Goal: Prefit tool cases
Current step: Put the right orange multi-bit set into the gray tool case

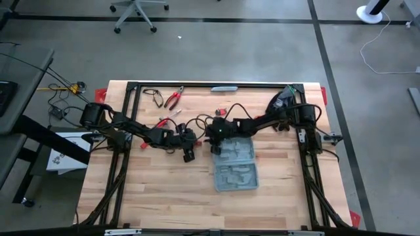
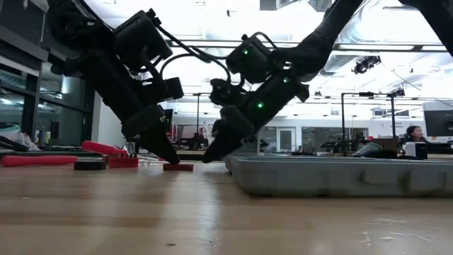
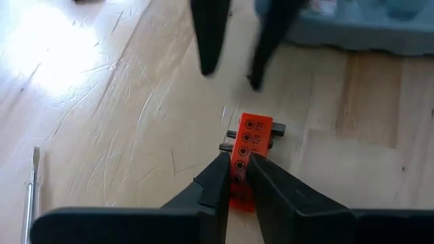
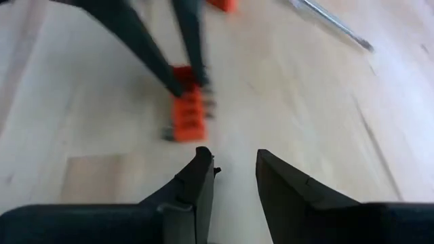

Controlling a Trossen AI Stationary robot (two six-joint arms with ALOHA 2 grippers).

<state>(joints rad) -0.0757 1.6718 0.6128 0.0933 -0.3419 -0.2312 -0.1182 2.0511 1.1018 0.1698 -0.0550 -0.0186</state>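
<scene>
While its fingers close in on either side of an orange bit holder, the left gripper sits low on the table, tips down; the jaws are narrowed around the block's near end, but I cannot tell whether they have pinched it yet. The right gripper hovers just beside it, facing the same holder, jaws partly apart and empty. Just beyond the right gripper lies the case, open flat, both grey halves up, near the table's middle.

My judgement: the step in hand is picking up the bit holder to seat it in its slot. Next the left fingers need a firm pinch, then a lift to the right gripper, which comes in to take the holder.

Counted: one case, one bit holder in the grip, one more red block by the left arm, one pair of red pliers at the far edge, one thin screwdriver lying nearby.
</scene>
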